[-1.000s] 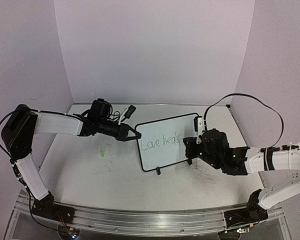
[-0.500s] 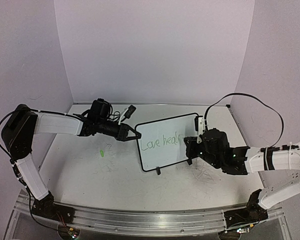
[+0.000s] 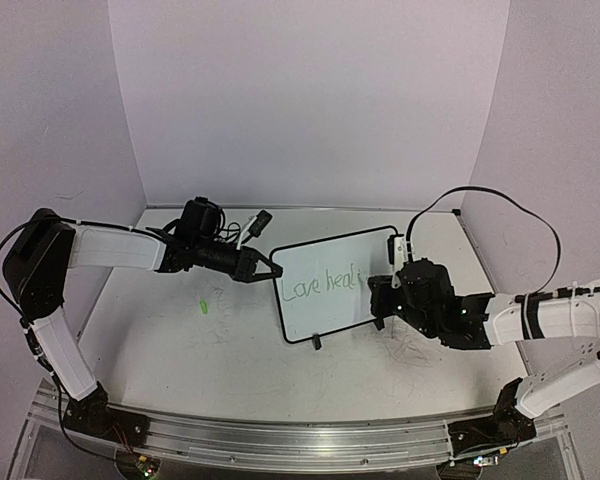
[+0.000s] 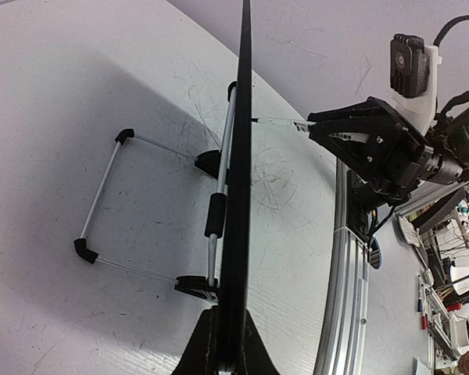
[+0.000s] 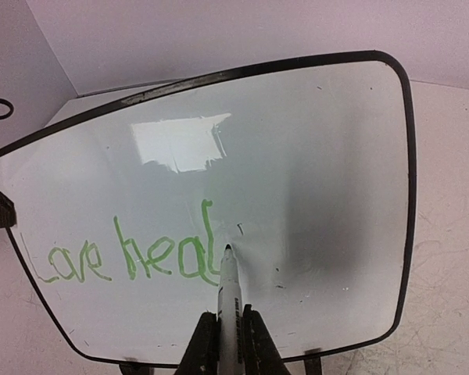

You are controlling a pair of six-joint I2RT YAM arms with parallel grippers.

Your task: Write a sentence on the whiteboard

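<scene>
My left arm stretches in from the table's (image 3: 170,345) left edge. My left gripper (image 3: 266,268) is pinched onto the left rim of the whiteboard (image 3: 330,305). My right arm reaches low from the right edge, and my right gripper (image 3: 380,291) is pressed around a marker (image 5: 229,287). The marker's tip touches the board just right of the green "Love heal". The board stands on its feet mid-table, its long axis running left to right and its face toward my right wrist.
</scene>
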